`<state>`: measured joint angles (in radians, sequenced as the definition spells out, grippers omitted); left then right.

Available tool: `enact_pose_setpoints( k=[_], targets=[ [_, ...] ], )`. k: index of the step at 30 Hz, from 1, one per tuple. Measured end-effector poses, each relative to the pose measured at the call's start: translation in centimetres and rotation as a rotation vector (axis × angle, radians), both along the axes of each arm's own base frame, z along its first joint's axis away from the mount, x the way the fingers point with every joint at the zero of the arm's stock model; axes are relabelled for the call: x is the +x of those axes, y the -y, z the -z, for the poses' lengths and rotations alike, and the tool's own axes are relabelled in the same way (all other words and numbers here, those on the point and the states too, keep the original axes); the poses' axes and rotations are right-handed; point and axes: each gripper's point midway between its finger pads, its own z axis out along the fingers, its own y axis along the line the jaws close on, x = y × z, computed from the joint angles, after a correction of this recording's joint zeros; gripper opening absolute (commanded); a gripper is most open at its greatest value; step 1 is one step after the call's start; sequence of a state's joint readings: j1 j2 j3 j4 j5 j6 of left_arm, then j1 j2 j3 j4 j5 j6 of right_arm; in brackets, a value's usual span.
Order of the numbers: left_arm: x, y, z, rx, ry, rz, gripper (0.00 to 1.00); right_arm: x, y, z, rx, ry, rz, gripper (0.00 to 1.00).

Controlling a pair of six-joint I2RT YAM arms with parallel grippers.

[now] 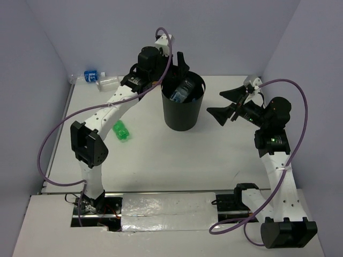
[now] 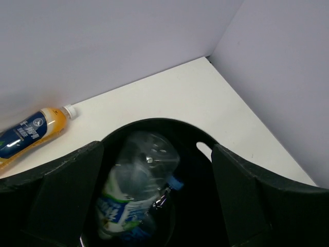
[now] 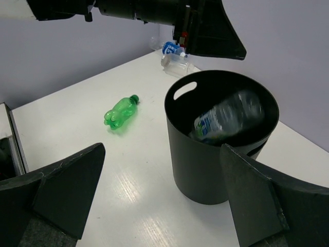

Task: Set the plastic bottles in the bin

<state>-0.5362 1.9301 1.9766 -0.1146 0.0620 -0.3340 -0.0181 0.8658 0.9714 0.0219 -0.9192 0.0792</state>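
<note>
The black bin (image 1: 182, 118) stands mid-table. A clear bottle with a white-green-blue label (image 1: 182, 91) lies tilted inside it, blurred in the left wrist view (image 2: 136, 185) and the right wrist view (image 3: 229, 122). My left gripper (image 1: 172, 72) is open and empty above the bin's far rim (image 2: 154, 122). My right gripper (image 1: 215, 103) is open and empty, right of the bin (image 3: 205, 164). A green bottle (image 1: 121, 131) lies left of the bin. A clear blue-label bottle (image 1: 94, 76) lies at the back left. An orange bottle (image 2: 31, 134) lies by the back wall.
Lilac walls close in the table on the left, back and right. The left arm (image 1: 115, 99) reaches over the table from the near left toward the bin. The green bottle (image 3: 121, 112) and the clear bottle (image 3: 175, 51) also show in the right wrist view.
</note>
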Motion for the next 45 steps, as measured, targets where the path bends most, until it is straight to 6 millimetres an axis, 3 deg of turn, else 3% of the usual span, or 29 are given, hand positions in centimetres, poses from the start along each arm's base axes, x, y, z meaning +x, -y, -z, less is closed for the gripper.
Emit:
enact_pose_setpoints(
  k=[4,8,11,14,16,18,24,29,34,43,45],
  targets=[
    [-0.5,-0.6,-1.7,-0.002,0.035,-0.006,0.99,0.1,0.0,0.2,0.001,-0.004,0.0,1.0],
    [-1.5,-3.6,-3.9,-0.081,0.028,-0.093,0.99,0.2,0.1,0.2,0.001,-0.005,0.003,1.0],
    [-1.1,-8.5,-5.3,-0.235,-0.019,-0.187,0.99,0.3,0.2,0.4,0.001,-0.008,0.004,1.0],
    [1.3,-14.9,-5.1,-0.42,-0.083,-0.333,0.99,0.5,0.2,0.5,0.005,-0.014,0.005,1.0],
    [3.3,-18.5,-2.6,-0.528,-0.165,-0.446,0.99,0.6,0.3,0.6,0.005,-0.016,0.007,1.0],
    [5.2,-20.0,0.7,-0.608,-0.263,-0.529,0.99,0.7,0.4,0.7,0.005,-0.019,0.01,1.0],
    [10.5,-17.8,13.2,-0.745,-0.584,-0.652,0.99,0.9,0.8,0.8,0.005,-0.02,0.024,1.0],
    [12.1,-16.4,22.0,-0.811,-0.772,-0.744,0.99,1.4,1.1,1.1,0.006,-0.036,0.032,1.0],
    [14.4,-16.0,26.0,-0.898,-0.817,-0.784,0.99,1.8,1.5,1.3,0.007,-0.043,0.045,1.0],
    [19.1,-16.2,28.8,-1.057,-0.772,-0.801,0.97,2.3,2.2,1.7,0.009,-0.059,0.063,1.0],
    [20.2,-16.4,28.6,-1.085,-0.742,-0.793,0.95,2.5,2.4,1.8,0.01,-0.065,0.066,1.0]
  ],
)
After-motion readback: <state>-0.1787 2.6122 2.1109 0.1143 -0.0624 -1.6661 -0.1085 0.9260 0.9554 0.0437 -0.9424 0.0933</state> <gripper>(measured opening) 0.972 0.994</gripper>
